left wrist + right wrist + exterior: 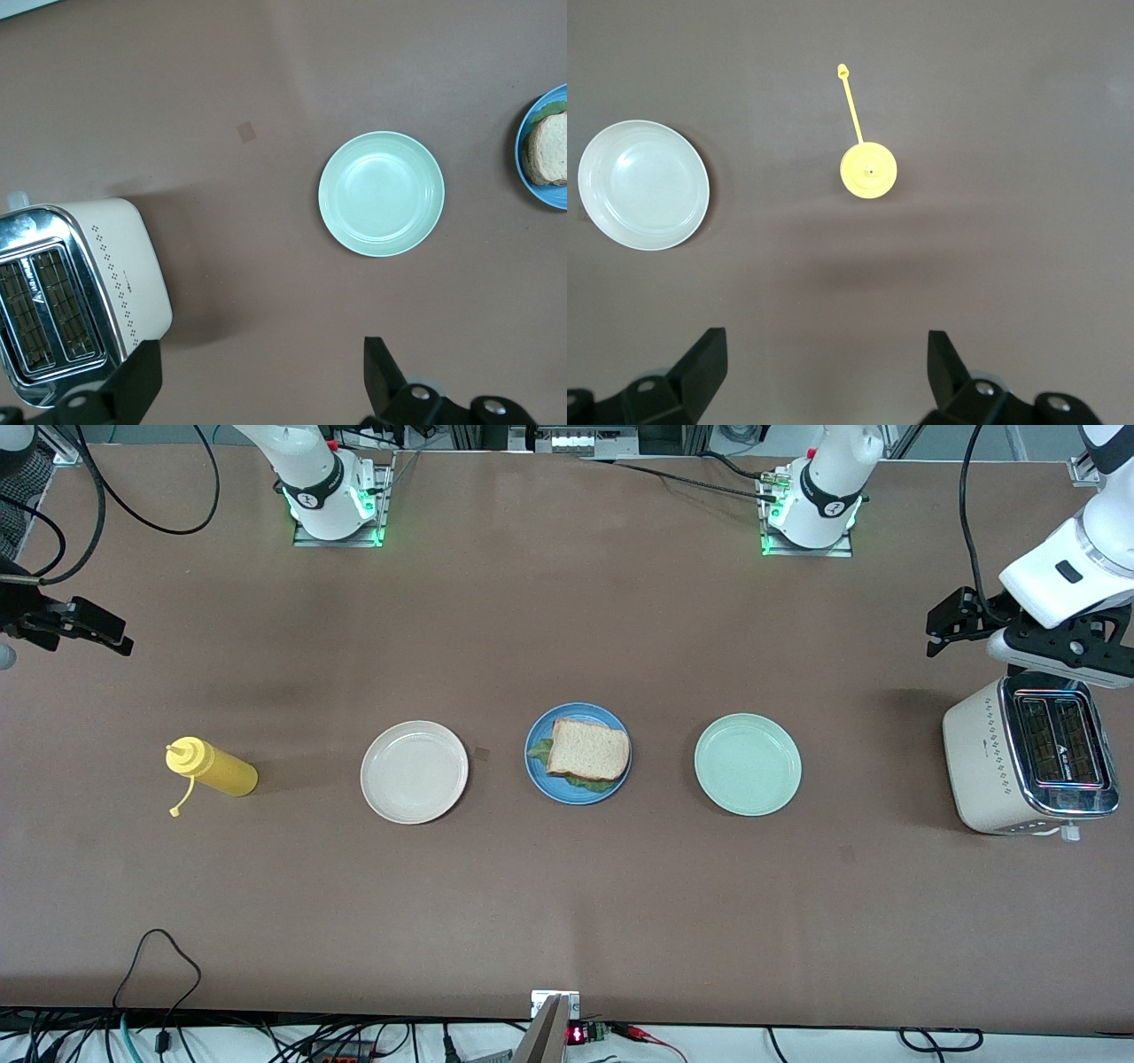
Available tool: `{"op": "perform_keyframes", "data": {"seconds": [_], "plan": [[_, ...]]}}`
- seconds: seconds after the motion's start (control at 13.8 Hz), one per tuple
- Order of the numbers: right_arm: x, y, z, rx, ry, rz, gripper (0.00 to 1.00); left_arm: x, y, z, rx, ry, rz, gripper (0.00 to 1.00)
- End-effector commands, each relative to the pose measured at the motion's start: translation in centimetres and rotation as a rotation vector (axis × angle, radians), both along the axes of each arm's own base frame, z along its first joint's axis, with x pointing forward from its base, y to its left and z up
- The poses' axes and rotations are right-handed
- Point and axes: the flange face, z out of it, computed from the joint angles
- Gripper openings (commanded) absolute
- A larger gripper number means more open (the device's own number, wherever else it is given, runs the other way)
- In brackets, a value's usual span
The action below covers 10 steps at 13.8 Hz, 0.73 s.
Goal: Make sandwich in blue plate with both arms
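The sandwich (588,749) is seen on the blue plate (539,769) at frame centre; the left gripper (952,622) and right gripper (84,627), both released, are kept at the frame edges.

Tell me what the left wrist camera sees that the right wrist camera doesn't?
Only the left wrist view shows the toaster, the pale green plate and an edge of the blue plate with the sandwich. Only the right wrist view shows the yellow bottle and the beige plate. Both show brown table and that arm's own open gripper: left gripper, right gripper.
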Motion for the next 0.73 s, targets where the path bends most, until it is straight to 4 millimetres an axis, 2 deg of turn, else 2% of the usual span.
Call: {"op": "perform_keyframes", "data": {"seconds": [0.0,0.65], "plan": [[-1.02,0.32,-0.24,-0.007,0.017,0.001,1.0,0.26,0.1,0.42,0.006,-0.01,0.007,1.0],[-0.63,0.32,-0.01,0.001,-0.007,-0.006,1.0,0.26,0.08,0.42,0.004,-0.01,0.007,1.0]]}}
